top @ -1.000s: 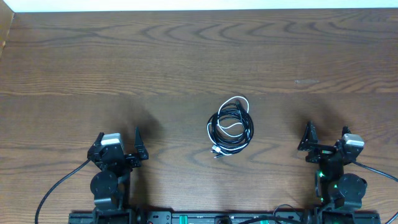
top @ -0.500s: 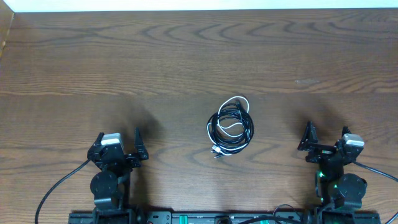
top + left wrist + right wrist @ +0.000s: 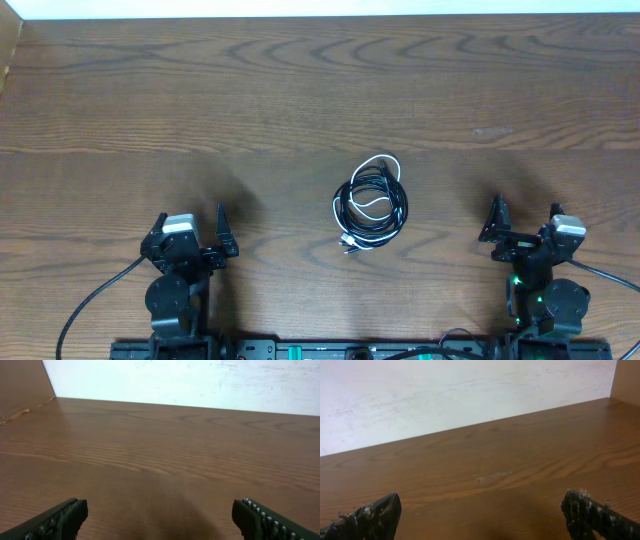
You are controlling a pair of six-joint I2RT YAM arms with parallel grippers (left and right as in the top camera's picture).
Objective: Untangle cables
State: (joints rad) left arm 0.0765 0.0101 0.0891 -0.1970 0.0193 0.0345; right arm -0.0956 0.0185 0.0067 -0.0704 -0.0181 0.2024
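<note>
The cables (image 3: 370, 205) lie in one coiled bundle at the middle of the wooden table (image 3: 300, 100): thin black cords looped over each other with a thin white cord (image 3: 384, 162) arching across the top and a small plug end at the lower left. My left gripper (image 3: 191, 224) rests open near the front left edge, well left of the bundle. On the opposite side, near the front right edge, my right gripper (image 3: 524, 215) is open too. Both wrist views show only bare wood between the spread fingers (image 3: 55, 520) (image 3: 367, 520); the cables are out of sight there.
A pale wall (image 3: 200, 380) runs along the table's far edge. A low wooden side board (image 3: 22, 385) stands at the far left corner. Thick black arm wires (image 3: 90, 300) trail off beside each base at the front.
</note>
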